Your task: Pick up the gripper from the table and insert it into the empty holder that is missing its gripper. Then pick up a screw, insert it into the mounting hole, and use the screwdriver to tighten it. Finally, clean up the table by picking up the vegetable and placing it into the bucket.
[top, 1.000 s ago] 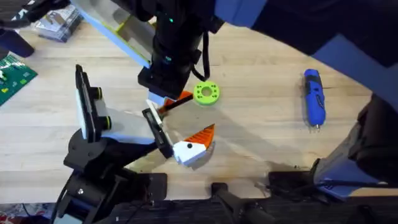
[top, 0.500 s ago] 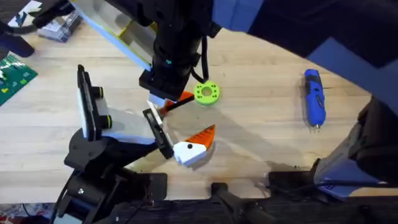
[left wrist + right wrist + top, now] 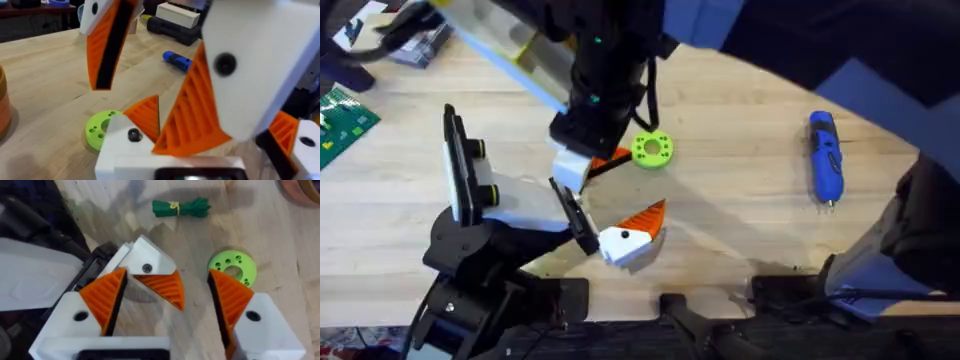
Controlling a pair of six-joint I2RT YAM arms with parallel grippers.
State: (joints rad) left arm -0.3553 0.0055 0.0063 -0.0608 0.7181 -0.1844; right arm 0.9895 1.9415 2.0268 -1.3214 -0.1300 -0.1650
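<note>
Gripper (image 3: pixel 632 232): orange wedge on its white block, sitting at the tip of the left arm low on the surface (image 3: pixel 740 220), against the black holder (image 3: pixel 575 215). Left claw (image 3: pixel 618 240): cannot tell whether spread or closed. Right claw (image 3: pixel 167 280), reaching in from above, is spread; the gripper lies between its orange pads (image 3: pixel 107 297), apparently not pinched. Lime-green ring (image 3: pixel 652 150) just beside, blue screwdriver (image 3: pixel 824 158) well apart to the right, untouched

Step in hand, by my reading: insertion into the holder, near done. Next move calls for checking the block sits flush, then clearing the right claw and finding a screw

Versus half a second earlier: right claw shifted slightly up and away; gripper unmoved
</note>
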